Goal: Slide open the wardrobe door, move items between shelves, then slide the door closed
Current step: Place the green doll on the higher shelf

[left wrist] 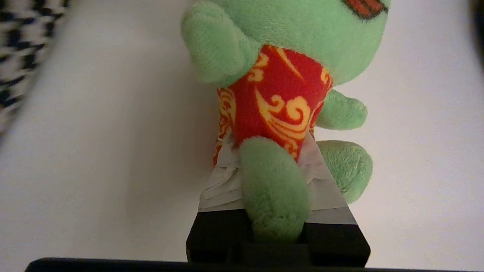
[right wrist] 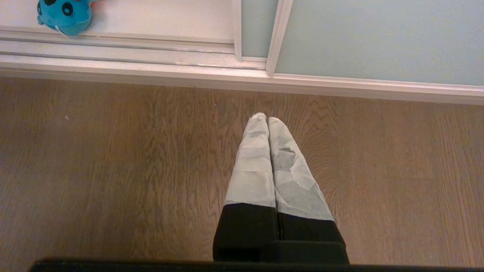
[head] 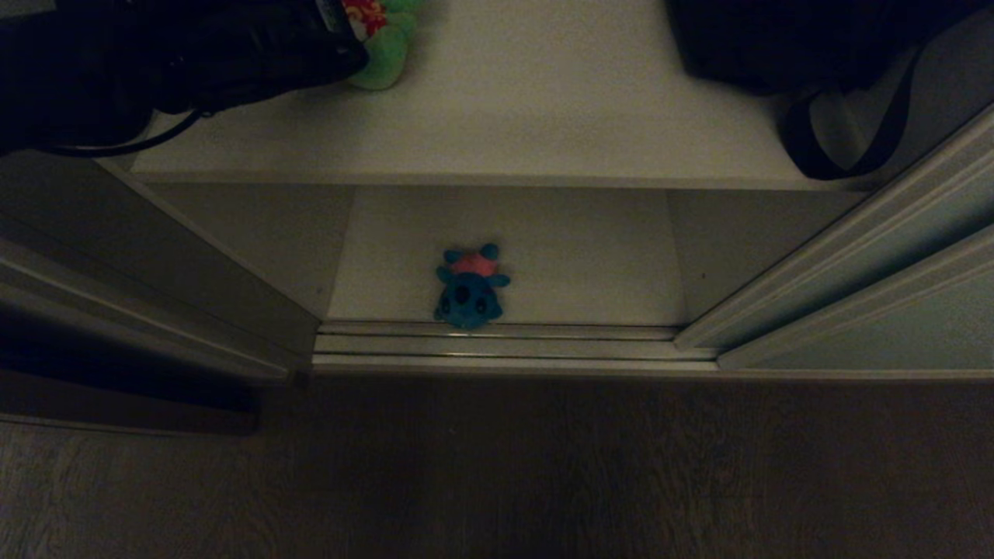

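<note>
There are two plush toys: one green frog [left wrist: 295,75] and one blue creature [head: 468,289]. Two white shelves show, an upper one [head: 543,101] and a lower one [head: 590,256]. Two pale sliding door panels [right wrist: 378,37] stand side by side at the right. One black strapped bag [head: 808,46] and one houndstooth cushion [left wrist: 19,49] are in sight. The robot has two grippers, the left gripper [left wrist: 264,162] and the right gripper [right wrist: 266,121].
</note>
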